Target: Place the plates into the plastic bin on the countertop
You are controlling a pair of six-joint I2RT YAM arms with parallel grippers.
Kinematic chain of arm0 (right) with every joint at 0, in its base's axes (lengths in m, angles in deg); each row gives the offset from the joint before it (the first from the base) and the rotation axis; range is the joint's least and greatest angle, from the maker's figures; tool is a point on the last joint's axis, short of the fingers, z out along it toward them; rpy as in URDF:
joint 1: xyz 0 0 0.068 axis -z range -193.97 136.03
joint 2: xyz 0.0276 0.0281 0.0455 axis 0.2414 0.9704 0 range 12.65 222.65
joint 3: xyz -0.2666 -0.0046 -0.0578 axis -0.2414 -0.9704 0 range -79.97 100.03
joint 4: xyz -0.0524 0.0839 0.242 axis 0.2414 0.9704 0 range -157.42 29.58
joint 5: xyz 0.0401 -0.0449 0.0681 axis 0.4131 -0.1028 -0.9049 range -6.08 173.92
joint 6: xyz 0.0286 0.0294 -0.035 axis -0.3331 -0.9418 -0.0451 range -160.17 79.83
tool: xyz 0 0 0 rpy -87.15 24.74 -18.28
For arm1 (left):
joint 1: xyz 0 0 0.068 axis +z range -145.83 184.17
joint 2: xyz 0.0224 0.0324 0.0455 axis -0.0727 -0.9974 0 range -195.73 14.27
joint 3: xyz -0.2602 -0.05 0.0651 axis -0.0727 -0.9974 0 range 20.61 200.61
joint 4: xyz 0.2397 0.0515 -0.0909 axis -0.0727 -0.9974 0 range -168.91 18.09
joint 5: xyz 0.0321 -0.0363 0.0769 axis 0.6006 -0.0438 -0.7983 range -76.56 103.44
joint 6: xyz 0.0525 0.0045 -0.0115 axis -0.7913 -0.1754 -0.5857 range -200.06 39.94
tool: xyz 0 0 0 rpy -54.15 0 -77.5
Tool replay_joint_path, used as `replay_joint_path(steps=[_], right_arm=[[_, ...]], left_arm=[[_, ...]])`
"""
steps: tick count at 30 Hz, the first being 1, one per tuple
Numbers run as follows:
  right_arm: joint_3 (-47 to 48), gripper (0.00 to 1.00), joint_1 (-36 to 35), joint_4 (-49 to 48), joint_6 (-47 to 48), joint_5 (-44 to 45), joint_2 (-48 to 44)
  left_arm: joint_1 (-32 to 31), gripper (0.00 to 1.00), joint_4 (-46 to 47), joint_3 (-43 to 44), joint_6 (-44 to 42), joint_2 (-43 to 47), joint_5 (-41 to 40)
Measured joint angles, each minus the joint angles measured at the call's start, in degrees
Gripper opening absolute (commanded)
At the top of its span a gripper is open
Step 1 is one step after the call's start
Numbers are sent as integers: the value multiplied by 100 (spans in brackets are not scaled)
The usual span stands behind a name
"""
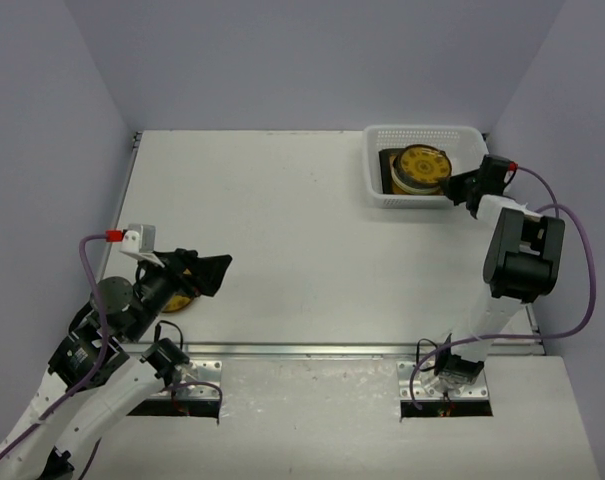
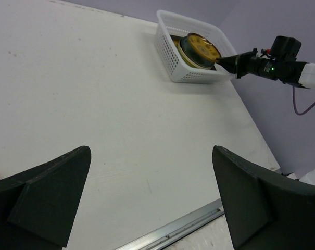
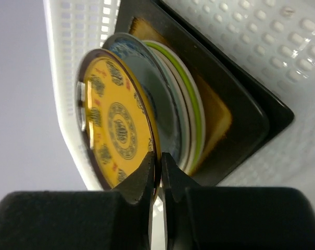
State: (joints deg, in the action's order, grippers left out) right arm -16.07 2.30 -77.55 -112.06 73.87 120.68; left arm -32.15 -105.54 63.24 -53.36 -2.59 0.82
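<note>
The plastic bin (image 1: 422,133) stands at the back right of the countertop (image 1: 302,230). Inside it lies a stack of plates: a square dark-rimmed amber one (image 3: 219,117) at the bottom, then a lime green one (image 3: 192,107) and a blue-white one (image 3: 165,117). On top leans a round brown-gold patterned plate (image 3: 113,125), tilted on edge, with my right gripper (image 3: 160,159) shut on its rim. The left gripper (image 1: 217,272) hangs open over the front left of the countertop with nothing between its fingers. Just under that arm, another amber plate (image 1: 179,301) peeks out, mostly hidden.
A metal rail (image 1: 312,349) runs along the countertop's front edge. Grey walls close in the left, back and right sides. The right arm (image 1: 522,250) reaches along the right edge to the bin.
</note>
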Motion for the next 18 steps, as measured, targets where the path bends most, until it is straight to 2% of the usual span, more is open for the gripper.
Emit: replay_joint_path(steps=[3, 4, 9, 18], right_arm=[[188, 71, 0, -16, -27, -27, 94], [226, 98, 0, -26, -40, -41, 111], [170, 99, -3, -547, -156, -232, -313], [-1112, 99, -66, -864, -9, -589, -1510]], left_arm=[[0, 100, 0, 0, -11, 0, 22], [0, 100, 0, 0, -14, 0, 30], [0, 100, 5, 0, -40, -75, 56], [4, 100, -8, 0, -51, -461, -64]])
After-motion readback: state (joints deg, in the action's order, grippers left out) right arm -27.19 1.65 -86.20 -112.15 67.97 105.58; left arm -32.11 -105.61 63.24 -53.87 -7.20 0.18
